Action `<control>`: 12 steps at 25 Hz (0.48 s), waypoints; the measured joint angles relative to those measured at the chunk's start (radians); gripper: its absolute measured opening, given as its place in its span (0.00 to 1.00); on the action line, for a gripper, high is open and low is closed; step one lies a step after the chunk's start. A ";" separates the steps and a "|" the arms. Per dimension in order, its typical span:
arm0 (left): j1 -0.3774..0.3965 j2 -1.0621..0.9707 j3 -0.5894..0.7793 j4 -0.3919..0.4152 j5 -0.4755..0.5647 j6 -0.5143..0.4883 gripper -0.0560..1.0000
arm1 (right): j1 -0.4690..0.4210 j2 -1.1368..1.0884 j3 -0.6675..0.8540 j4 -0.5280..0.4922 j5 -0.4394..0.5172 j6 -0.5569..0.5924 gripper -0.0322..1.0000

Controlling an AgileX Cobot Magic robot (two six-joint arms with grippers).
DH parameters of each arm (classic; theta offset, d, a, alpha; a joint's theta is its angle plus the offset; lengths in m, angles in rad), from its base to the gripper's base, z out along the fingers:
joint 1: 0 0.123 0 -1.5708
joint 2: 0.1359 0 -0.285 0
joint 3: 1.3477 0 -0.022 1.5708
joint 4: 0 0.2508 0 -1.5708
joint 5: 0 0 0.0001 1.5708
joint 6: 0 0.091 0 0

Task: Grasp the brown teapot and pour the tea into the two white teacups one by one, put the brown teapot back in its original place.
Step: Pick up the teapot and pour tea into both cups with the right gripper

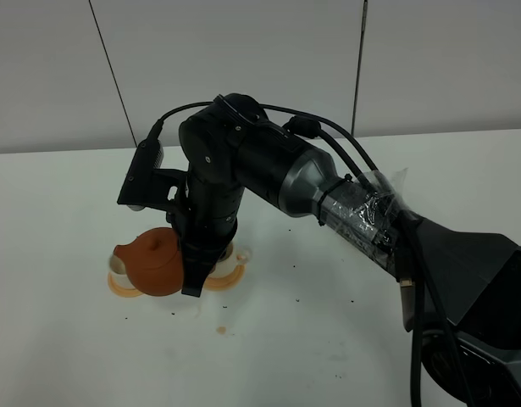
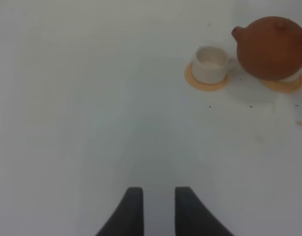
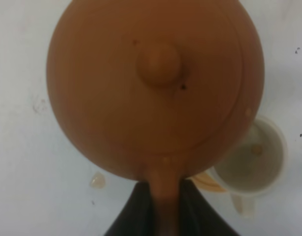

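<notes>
Nearest the left wrist lens: left fingers (image 2: pixel 133 212), parted slightly, empty, over bare table (image 2: pixel 82 108). Farther right, a white teacup (image 2: pixel 209 63) on an orange coaster (image 2: pixel 205 86), pale inside, seemingly no tea yet. Just beside it, the brown teapot (image 1: pixel 154 263), spout toward that cup, near level, no stream visible. Right fingers (image 3: pixel 127 219) clamped on its handle (image 3: pixel 165 206). Likely step: lining up a pour. Next: tip spout over the cup rim, slowly, without nudging the second cup (image 3: pixel 256 162) by the handle.
</notes>
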 joint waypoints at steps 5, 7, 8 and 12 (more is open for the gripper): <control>0.000 0.000 0.000 0.000 0.000 -0.002 0.27 | 0.000 0.015 0.000 -0.013 0.000 0.014 0.12; 0.000 0.000 0.000 0.000 0.000 -0.002 0.27 | 0.000 0.027 0.000 -0.012 0.000 0.018 0.12; 0.000 0.000 0.000 0.000 0.000 -0.002 0.27 | 0.001 0.032 0.000 -0.012 0.000 0.018 0.12; 0.000 0.000 0.000 0.000 0.000 -0.002 0.27 | 0.003 0.036 0.000 0.000 0.000 0.018 0.12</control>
